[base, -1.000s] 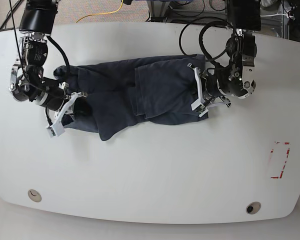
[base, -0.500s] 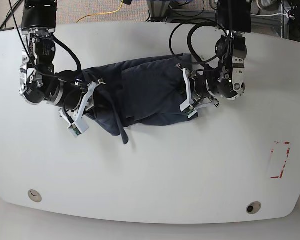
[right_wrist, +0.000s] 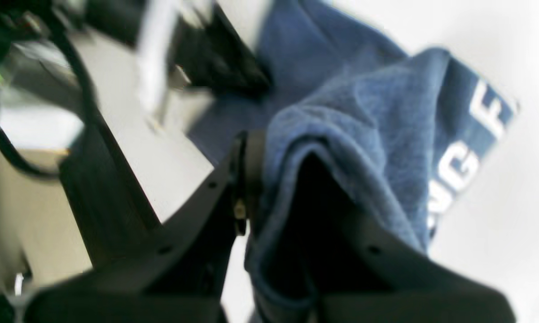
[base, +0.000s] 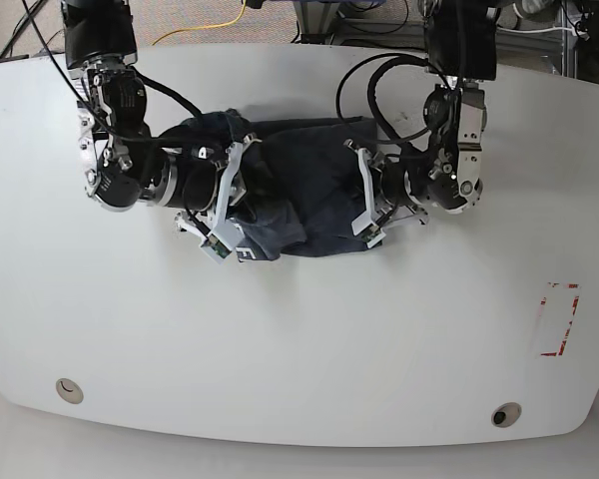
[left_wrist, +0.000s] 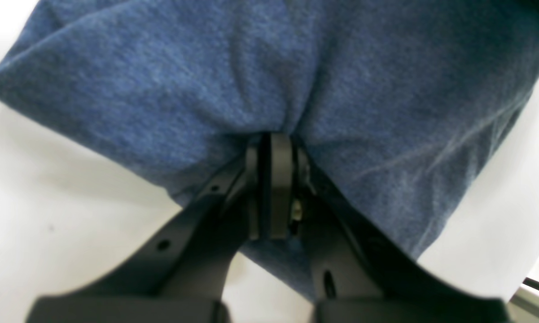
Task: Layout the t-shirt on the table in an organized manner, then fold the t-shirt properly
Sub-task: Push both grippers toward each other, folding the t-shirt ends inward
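Your large white smooth table carries little besides the garment: a red rectangular tape mark near its right edge in the base view, and two small round holes, one at the lower left and one at the lower right. Beyond the far edge you can see a yellow cable on the floor.

The dark navy-grey cotton t-shirt lies bunched in a heap on the upper middle of the table, squeezed between your two arms. Both arms and their black cable loops crowd the cloth from either side and hide its ends.

Your left gripper has its jaws pressed together on a pinch of fabric, which puckers right at the fingertips, at the heap's right end in the base view. Your right gripper pinches a thick fold that drapes over its far finger; the near finger presses against the cloth.

On the fold hanging from the right gripper you can read white block letters, "NG" and "F", blurred. A scrap of white print also shows at the heap's lower left edge in the base view, too small to read.
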Available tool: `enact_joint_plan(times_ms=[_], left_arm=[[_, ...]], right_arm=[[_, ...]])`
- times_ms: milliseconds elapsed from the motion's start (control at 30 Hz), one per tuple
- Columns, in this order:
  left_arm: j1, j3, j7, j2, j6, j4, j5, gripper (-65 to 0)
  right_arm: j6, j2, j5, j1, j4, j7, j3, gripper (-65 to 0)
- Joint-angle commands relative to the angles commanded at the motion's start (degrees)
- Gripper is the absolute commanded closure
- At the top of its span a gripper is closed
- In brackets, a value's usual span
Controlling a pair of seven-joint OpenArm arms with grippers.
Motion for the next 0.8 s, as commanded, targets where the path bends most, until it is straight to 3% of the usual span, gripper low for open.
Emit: enact_joint_plan(times_ms=[467,633,800], left_arm=[[0.2,0.1,0.0,1.3,0.0,0.0,-0.2,-2.1],[0.2,0.1,0.0,1.3,0.0,0.0,-0.2,-2.1],[0.2,0.1,0.0,1.3,0.0,0.0,-0.2,-2.1]], right_arm=[[-0.44,-3.5,-0.2,4.7,-4.1,0.4,-2.3,-0.6],[-0.44,-4.0,-2.8,4.9,-4.1,0.4,-2.4,-1.7],[-0.44,-6.1,-5.5,4.9,-4.1,0.4,-2.3,-21.7]])
